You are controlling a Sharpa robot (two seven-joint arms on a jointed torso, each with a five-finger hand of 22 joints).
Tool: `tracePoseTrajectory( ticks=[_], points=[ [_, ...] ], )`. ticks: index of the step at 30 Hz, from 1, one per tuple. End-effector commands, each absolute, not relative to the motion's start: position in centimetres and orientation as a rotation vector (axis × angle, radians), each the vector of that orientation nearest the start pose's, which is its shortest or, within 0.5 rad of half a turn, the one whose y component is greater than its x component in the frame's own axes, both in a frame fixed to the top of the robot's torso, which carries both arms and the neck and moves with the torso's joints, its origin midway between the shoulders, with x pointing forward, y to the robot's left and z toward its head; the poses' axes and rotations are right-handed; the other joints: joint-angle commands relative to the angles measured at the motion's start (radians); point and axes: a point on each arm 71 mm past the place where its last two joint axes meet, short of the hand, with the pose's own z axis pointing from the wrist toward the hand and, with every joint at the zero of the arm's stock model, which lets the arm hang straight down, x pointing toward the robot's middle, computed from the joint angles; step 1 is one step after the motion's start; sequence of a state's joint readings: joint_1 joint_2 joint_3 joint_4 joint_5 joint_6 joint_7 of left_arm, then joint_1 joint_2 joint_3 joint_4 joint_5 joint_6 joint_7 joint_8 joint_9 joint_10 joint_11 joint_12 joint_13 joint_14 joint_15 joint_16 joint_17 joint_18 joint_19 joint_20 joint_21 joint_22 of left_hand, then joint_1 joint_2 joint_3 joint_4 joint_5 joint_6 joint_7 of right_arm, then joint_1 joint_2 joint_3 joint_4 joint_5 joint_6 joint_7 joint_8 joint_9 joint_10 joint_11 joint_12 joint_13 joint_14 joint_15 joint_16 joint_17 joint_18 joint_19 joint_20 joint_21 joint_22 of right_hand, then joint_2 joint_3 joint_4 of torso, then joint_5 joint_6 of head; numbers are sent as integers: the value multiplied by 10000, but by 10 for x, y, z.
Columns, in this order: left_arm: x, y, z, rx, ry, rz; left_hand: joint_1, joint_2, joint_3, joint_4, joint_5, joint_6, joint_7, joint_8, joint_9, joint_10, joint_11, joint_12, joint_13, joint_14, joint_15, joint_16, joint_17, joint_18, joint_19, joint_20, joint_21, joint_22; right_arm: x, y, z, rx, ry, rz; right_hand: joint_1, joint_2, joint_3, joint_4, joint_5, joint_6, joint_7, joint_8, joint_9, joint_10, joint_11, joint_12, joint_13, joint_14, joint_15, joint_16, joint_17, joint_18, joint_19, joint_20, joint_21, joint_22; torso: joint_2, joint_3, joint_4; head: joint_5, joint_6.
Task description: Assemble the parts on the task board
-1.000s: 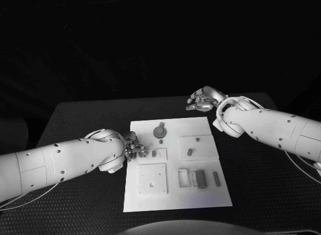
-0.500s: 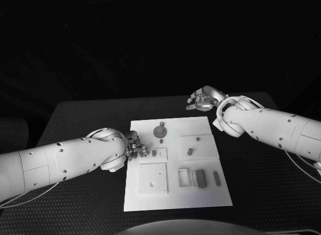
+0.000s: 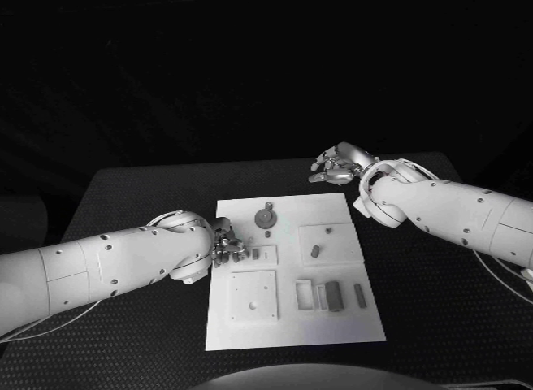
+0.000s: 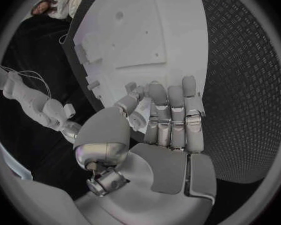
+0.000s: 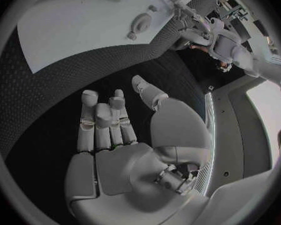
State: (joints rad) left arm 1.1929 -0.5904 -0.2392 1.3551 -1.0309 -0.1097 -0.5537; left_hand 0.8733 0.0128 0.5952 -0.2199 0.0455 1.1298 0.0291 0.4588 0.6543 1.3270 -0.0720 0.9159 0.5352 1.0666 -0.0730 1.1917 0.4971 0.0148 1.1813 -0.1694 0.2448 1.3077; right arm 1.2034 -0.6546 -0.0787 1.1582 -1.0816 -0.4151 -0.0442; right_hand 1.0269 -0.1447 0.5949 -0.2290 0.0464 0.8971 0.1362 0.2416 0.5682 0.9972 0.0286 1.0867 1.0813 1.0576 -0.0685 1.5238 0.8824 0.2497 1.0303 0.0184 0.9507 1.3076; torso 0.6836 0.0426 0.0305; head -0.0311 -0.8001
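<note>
The white task board (image 3: pixel 292 321) lies in the middle of the black table. On it are a round grey part (image 3: pixel 266 218), a small part (image 3: pixel 316 251) on a raised square, two little upright parts (image 3: pixel 263 255) and several long parts (image 3: pixel 332 296). My left hand (image 3: pixel 226 248) hovers over the board's left edge beside the little upright parts. In the left wrist view its fingers (image 4: pixel 172 115) are curled towards the thumb, side by side above the board (image 4: pixel 147 30), holding nothing. My right hand (image 3: pixel 337 165) hangs over the table past the board's far right corner, fingers (image 5: pixel 103 120) spread and empty.
A square raised plate (image 3: pixel 253 296) sits on the board's near left. The black table (image 3: pixel 138 195) runs bare to the left and right of the board. The right wrist view shows the board (image 5: pixel 84 30) and my left arm (image 5: pixel 206 32) beyond it.
My left hand has crept a little to the right, closer to the little upright parts. The right arm has not moved.
</note>
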Motion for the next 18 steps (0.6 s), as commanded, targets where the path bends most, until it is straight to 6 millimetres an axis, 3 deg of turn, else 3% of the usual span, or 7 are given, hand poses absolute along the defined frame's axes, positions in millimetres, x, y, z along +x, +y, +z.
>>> tracePoseTrajectory(
  ticks=[1, 5, 18],
  points=[
    [467, 145, -299, -1957, 23604, -3553, -85, -75, -125, 132, 24, -51, -1, -54, -10, -67, -47, -2, 18, -1, 23, 18, -14, 35, 15, 29, 31, 214, 546, -221, -215, 2631, 16734, 6541, -20, 85, -13, -40, 39, -59, 131, -41, -1, -13, 91, 56, -10, 30, 4, -6, -15, 121, 17, -29, -39, 166, 3, -2, 2, -7, -25],
    [468, 147, -300, -1971, 23626, -3499, -566, -368, -608, 280, 26, -99, 13, -76, -5, -123, -33, -16, 44, -49, 30, 5, -23, 33, -44, 26, 1, 207, 546, -221, -215, 2631, 16727, 6543, -27, 79, -16, -38, 39, -61, 132, -42, -1, -13, 91, 56, -11, 29, 5, -6, -16, 121, 16, -28, -39, 166, -1, -6, 8, -26, -24],
    [472, 156, -299, -2103, 23297, -3182, -947, -843, -944, 512, 28, -160, 9, -104, 12, -203, -39, -44, 102, -99, -5, -9, -41, 58, -76, -1, -64, 185, 546, -222, -215, 2644, 16718, 6524, -37, 70, -18, -34, 39, -68, 134, -46, -1, -16, 93, 56, -14, 26, 6, -8, -18, 121, 13, -27, -42, 165, 1, -17, 13, -54, -22]
  ],
)
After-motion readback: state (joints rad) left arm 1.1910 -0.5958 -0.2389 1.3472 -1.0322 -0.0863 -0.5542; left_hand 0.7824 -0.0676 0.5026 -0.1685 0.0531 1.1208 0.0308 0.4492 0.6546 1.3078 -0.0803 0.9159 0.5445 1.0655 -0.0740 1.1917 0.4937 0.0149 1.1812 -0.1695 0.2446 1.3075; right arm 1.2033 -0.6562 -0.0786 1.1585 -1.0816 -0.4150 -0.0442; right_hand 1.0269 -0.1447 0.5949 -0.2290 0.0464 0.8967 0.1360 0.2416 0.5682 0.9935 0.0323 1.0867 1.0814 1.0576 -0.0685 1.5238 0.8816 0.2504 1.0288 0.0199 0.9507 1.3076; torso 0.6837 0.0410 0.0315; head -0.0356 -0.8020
